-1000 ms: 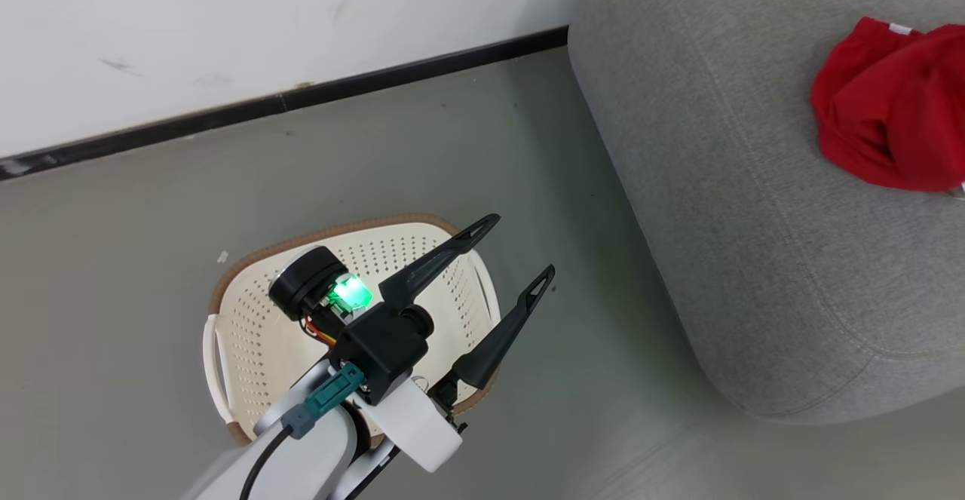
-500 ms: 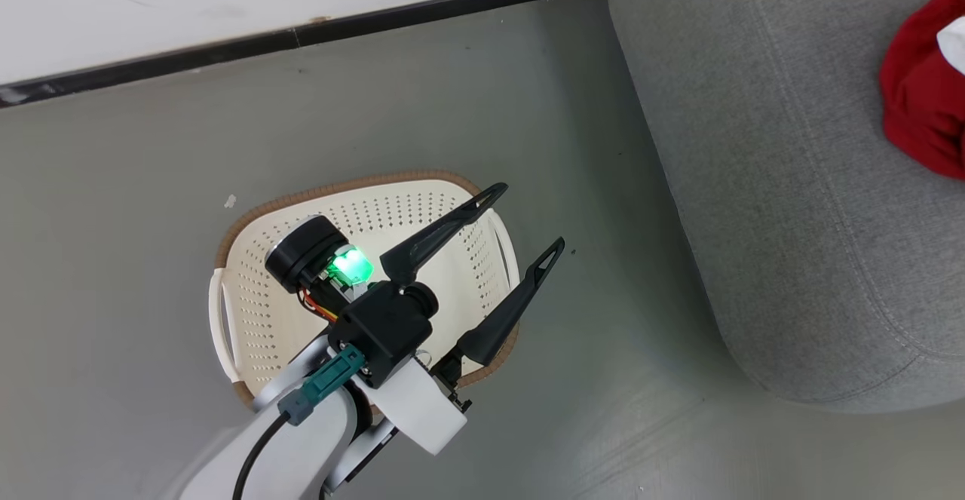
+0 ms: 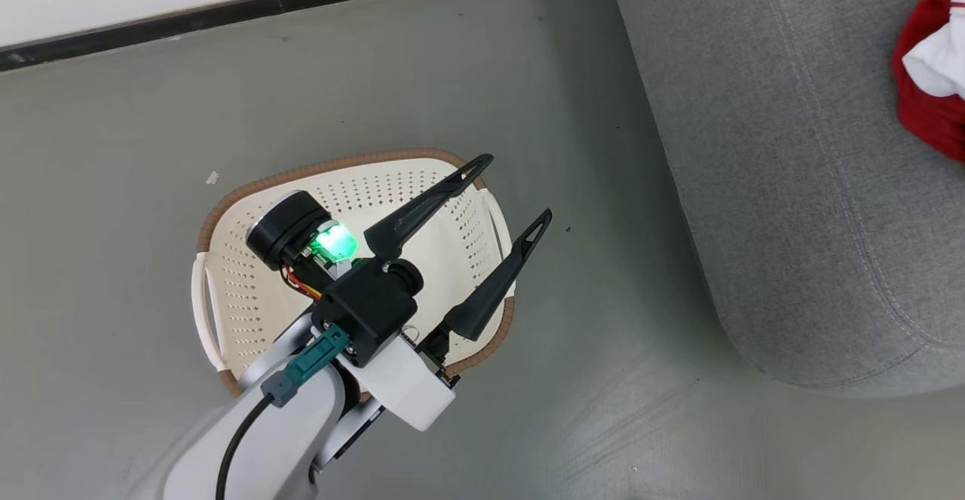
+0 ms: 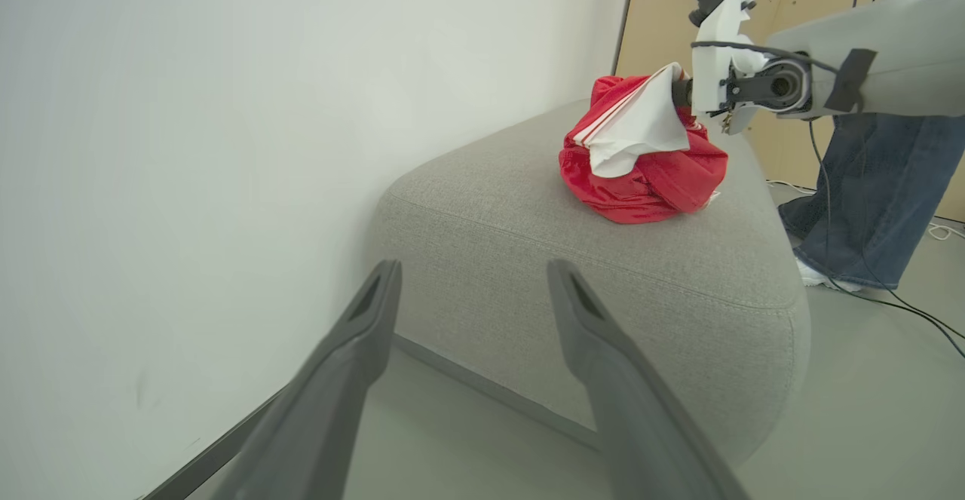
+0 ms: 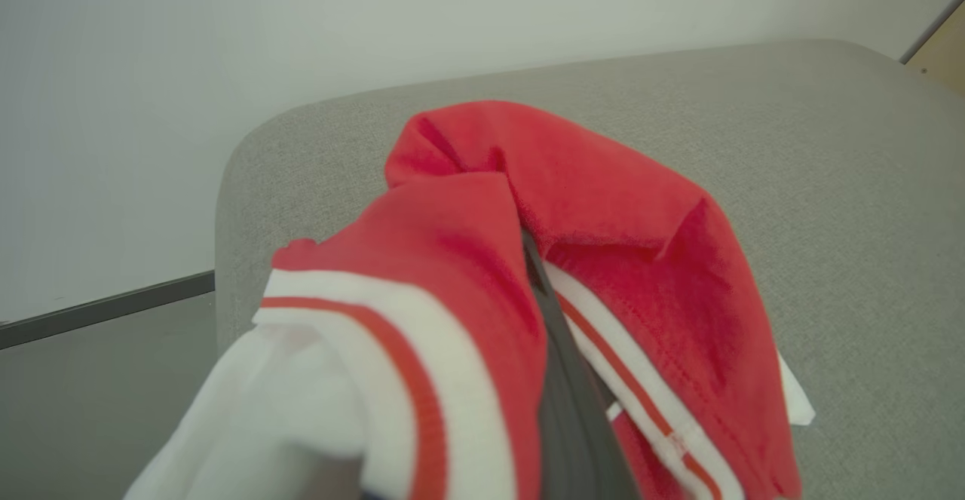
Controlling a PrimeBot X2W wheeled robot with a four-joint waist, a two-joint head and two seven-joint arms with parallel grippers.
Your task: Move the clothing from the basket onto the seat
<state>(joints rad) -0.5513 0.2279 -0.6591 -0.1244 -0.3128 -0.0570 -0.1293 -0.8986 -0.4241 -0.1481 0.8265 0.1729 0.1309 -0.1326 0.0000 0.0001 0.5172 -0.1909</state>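
Bunched bright red, white-striped clothing [image 4: 648, 183] sits on your large grey fabric seat [image 4: 490, 213] (white cloth uppermost), pinched by your right hand [image 5: 544, 296]; left hand [image 3: 514, 189] spread over the cream perforated basket [image 3: 241, 289].

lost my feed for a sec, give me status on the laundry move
Left gripper open, above the basket. Right gripper shut on the clothing, bunched on the seat. No clothing visible in basket. A person's legs beside the seat.
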